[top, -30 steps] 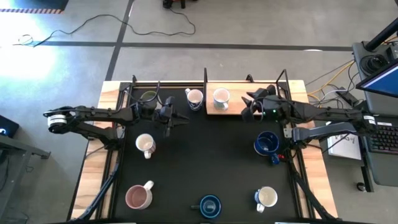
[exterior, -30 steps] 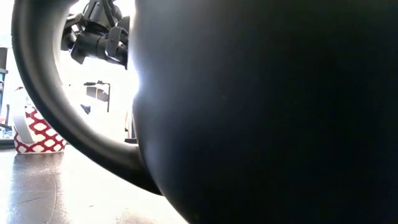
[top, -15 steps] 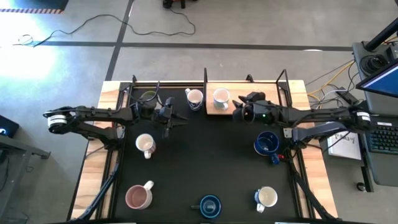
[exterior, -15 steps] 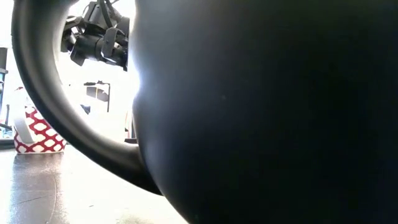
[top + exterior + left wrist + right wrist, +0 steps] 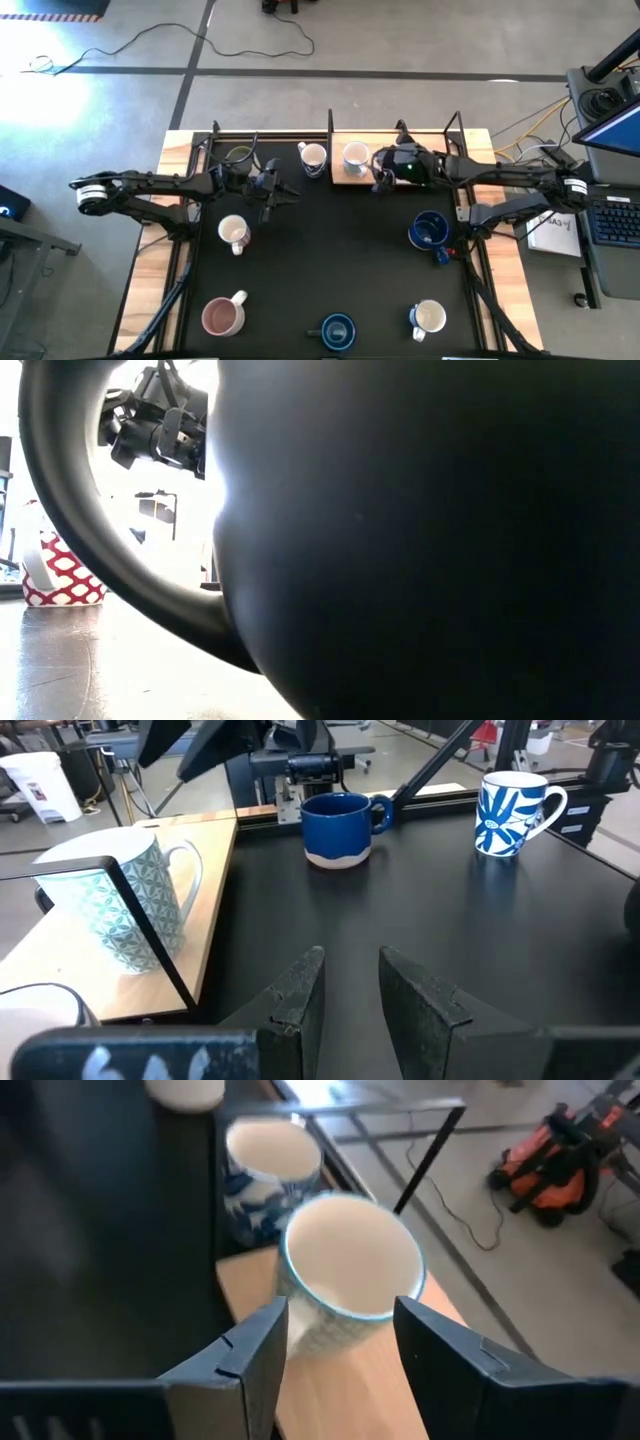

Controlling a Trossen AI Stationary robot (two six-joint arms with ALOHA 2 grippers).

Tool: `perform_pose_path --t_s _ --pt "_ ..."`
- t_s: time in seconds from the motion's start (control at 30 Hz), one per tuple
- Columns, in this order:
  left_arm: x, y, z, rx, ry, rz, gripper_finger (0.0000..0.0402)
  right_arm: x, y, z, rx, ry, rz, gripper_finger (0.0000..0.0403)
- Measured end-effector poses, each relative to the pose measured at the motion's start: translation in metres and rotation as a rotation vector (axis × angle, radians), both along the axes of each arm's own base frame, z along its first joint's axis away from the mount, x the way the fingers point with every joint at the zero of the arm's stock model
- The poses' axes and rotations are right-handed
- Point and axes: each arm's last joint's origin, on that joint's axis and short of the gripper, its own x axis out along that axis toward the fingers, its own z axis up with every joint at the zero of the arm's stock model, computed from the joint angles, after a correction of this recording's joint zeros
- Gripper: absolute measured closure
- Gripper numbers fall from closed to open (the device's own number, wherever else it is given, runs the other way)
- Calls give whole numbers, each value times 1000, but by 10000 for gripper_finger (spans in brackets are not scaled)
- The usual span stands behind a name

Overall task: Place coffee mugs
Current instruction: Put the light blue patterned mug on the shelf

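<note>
Eight mugs stand upright on their bases. A teal-patterned mug [image 5: 355,156] stands on a wooden board at the far edge, a blue-and-white one [image 5: 312,156] beside it, and a green-inside one [image 5: 238,155] at the far left. On the black mat stand a white mug [image 5: 233,233], a pink mug [image 5: 222,317], two dark blue mugs [image 5: 338,330] [image 5: 430,230] and a blue-patterned mug [image 5: 428,318]. My right gripper [image 5: 378,172] [image 5: 340,1312] is open, and its fingers point toward the teal-patterned mug [image 5: 350,1270] without touching it. My left gripper [image 5: 275,190] [image 5: 350,985] hovers over the mat, narrowly open.
The wooden board [image 5: 345,176] sits between black frame rods [image 5: 330,130] along the far edge. A dark mug [image 5: 430,540] right at the lens blocks most of the low view. Through its handle show an arm and a red-and-white patterned mug [image 5: 60,575]. The mat's middle [image 5: 330,250] is bare.
My right gripper has moved toward the table's left and slightly toward the far edge, closing on the teal-patterned mug on the board. No mug has moved.
</note>
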Motion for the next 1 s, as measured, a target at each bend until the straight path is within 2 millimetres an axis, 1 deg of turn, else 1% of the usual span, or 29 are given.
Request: perform_pose_path --t_s 0.13,0.23,0.37,0.5,0.67,0.8,1.0 --pt "0 0 0 0 2 1 322 5 -11 -2 29 82 33 238" --pt "0 0 0 -1 3 1 322 15 -17 -7 50 111 86 238" --pt "0 0 0 -6 5 2 322 29 -24 -4 58 114 140 239" --pt "-1 0 -2 -16 20 -3 322 42 -27 -2 69 163 187 239" --pt "-1 1 -2 -29 22 -12 322 54 -33 1 90 229 193 240" --pt "-2 1 -2 -35 25 -26 322 59 -37 -1 98 255 195 240" --pt "-2 1 -2 -44 27 -28 322 57 -45 -9 114 266 175 240"
